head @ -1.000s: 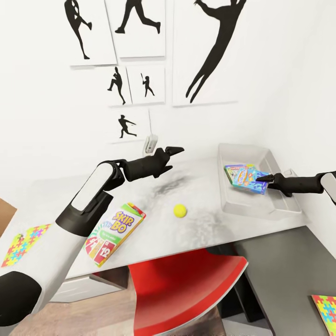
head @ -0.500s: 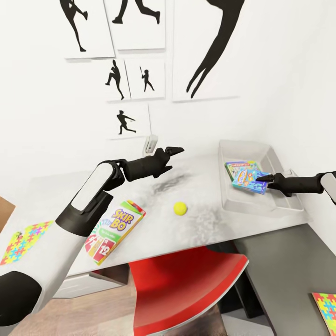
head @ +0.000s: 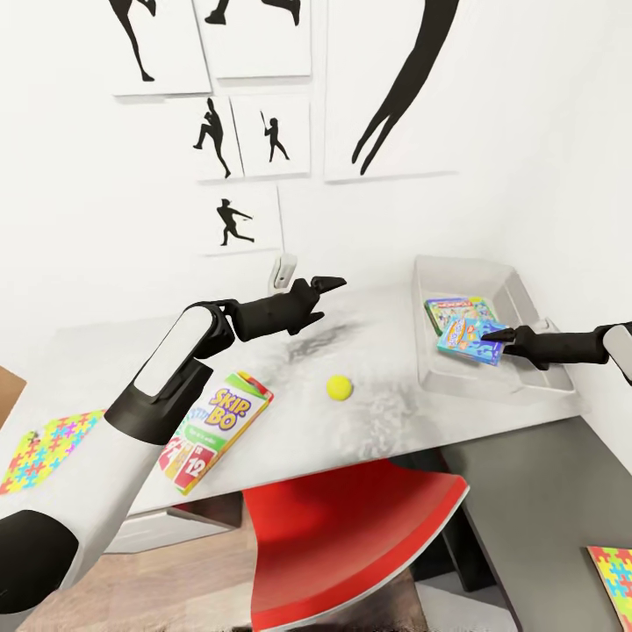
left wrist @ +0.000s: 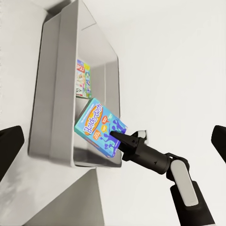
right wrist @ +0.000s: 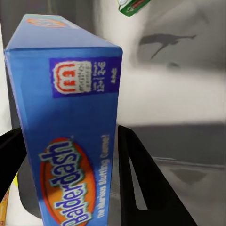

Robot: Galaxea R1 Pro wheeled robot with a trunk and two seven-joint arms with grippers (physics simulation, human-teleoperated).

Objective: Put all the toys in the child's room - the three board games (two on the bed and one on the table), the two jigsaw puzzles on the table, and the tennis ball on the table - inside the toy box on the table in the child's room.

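Note:
My right gripper [head: 491, 335] is shut on a blue Balderdash board game [head: 463, 339], holding it tilted inside the open grey toy box [head: 420, 279] at the table's right end. In the left wrist view the same game [left wrist: 99, 126] hangs over the box's near end, pinched by the right gripper [left wrist: 114, 137]. A green board game [head: 452, 309] lies in the box. On the table sit a yellow tennis ball [head: 339, 386], a Skip-Bo game [head: 215, 428] and a jigsaw puzzle [head: 44, 448]. My left gripper [head: 329, 283] hovers open above the table's back, its fingers [left wrist: 8, 147] wide apart.
A red chair [head: 351, 544] is tucked under the table's front edge. Another colourful jigsaw puzzle [head: 614, 570] lies low at the right on a dark surface. A white wall with black silhouette pictures stands right behind the table.
The camera has tilted, shifting the whole picture upward. Against the toy box, my right gripper and the blue game sit slightly lower than before. The left arm holds its pose.

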